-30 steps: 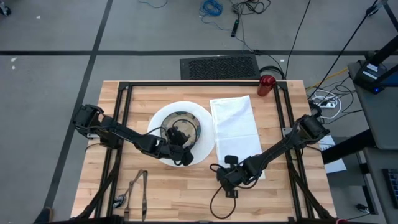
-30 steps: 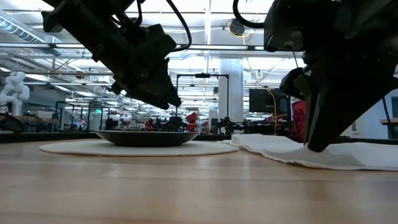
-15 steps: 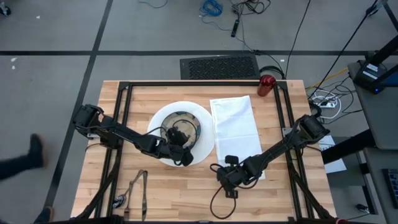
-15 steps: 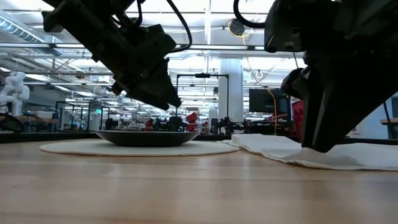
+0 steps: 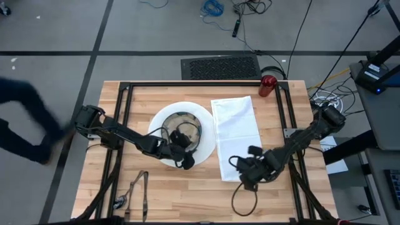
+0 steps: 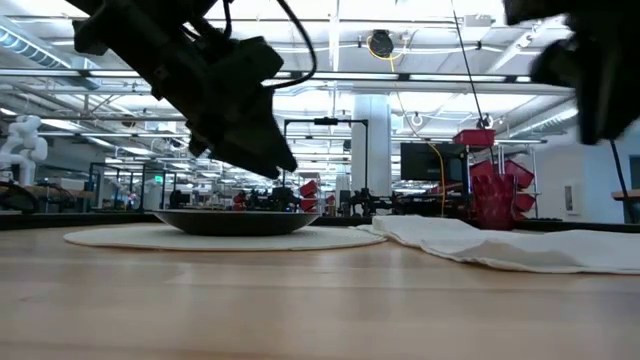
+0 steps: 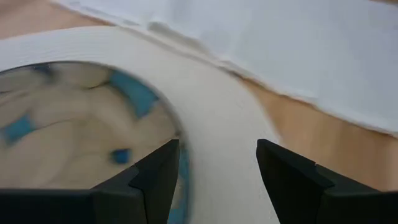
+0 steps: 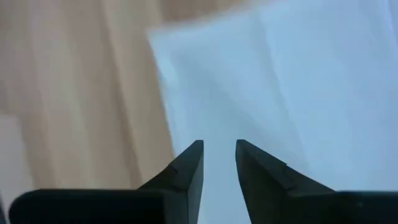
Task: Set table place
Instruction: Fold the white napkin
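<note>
1. Right gripper (image 8: pixel 219 163): two dark fingers parted by a narrow gap, nothing pinched between them; poised above the near corner of the flat white cloth napkin (image 5: pixel 237 128), clear of the fabric.
2. Left gripper (image 7: pixel 214 171): fingers half open, holding nothing, hanging just over the near rim of the small beige bowl with blue patches (image 7: pixel 68 124).
3. Sits in the middle of the big round white placemat (image 5: pixel 205 134), this bowl; placemat and napkin side by side, edges touching or almost touching.
4. Stands at the far right corner of the pale butcher-block wooden table (image 5: pixel 187 194), well apart from the rest: the small red cup (image 5: pixel 267 84).
5. Lies near the front left edge of the table, apart from the placemat: dark metal cutlery (image 5: pixel 136 187), seemingly untouched.
6. Judged step in hand: napkin appears placed, so probably cutlery or cup next.
7. To do it well: lift each arm straight up first, so as not to drag the napkin corner or tip the bowl.
8. Then approach the thin cutlery low and with fingers across its handle, since flat metal on wood slips easily.
</note>
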{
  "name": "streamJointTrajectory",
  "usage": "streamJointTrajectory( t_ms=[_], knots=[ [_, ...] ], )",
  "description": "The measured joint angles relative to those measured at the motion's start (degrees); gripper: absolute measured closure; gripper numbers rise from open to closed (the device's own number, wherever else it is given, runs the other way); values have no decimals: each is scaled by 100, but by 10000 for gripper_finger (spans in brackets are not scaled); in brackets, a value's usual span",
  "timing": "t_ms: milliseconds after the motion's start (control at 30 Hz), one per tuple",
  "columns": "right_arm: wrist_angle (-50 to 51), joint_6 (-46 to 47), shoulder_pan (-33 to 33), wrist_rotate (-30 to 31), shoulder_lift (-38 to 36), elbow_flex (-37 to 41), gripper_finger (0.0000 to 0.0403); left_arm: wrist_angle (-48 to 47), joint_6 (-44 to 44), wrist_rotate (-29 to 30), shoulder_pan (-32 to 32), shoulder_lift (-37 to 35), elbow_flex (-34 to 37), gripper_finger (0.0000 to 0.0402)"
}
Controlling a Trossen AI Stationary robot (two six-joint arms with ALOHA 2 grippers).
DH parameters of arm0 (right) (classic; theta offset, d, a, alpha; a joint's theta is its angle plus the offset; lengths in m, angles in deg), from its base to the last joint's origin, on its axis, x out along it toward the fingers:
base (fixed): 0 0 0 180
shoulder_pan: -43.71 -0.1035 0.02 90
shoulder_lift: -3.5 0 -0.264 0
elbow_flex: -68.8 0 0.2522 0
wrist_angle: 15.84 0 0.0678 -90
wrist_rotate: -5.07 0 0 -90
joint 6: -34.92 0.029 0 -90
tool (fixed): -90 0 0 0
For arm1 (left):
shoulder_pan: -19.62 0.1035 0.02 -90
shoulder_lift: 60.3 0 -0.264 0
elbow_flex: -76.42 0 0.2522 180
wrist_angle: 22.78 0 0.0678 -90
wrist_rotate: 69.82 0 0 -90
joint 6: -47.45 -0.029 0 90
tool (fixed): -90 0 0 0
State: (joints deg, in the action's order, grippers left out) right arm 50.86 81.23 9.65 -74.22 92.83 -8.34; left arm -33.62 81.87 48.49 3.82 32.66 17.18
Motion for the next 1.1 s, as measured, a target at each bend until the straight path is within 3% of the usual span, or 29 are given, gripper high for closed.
streamJointTrajectory(
  t_ms=[167, 300, 400, 733, 867, 1100],
  knots=[
    [506, 906, -395, -50, 1, 229, 356, 1227, -345, -566, -8, 390, 0, 201],
    [475, 1490, -701, -572, 1, 695, 393, 2231, -330, -1281, 108, 887, -128, 201],
    [477, 1983, -901, -954, 1, 930, 399, 2163, -332, -1432, 193, 1269, -587, 201],
    [-990, 2619, -1261, -956, 3, 1790, 403, 1437, -808, -1879, 423, 2414, -2406, 201],
    [-1299, 2926, -1380, -1075, -41, 2128, 403, 1059, -935, -1930, 465, 2589, -2647, 201],
    [-1094, 2783, -1416, -1582, -282, 1879, 403, 723, -938, -1927, 701, 2514, -2684, 201]
  ],
)
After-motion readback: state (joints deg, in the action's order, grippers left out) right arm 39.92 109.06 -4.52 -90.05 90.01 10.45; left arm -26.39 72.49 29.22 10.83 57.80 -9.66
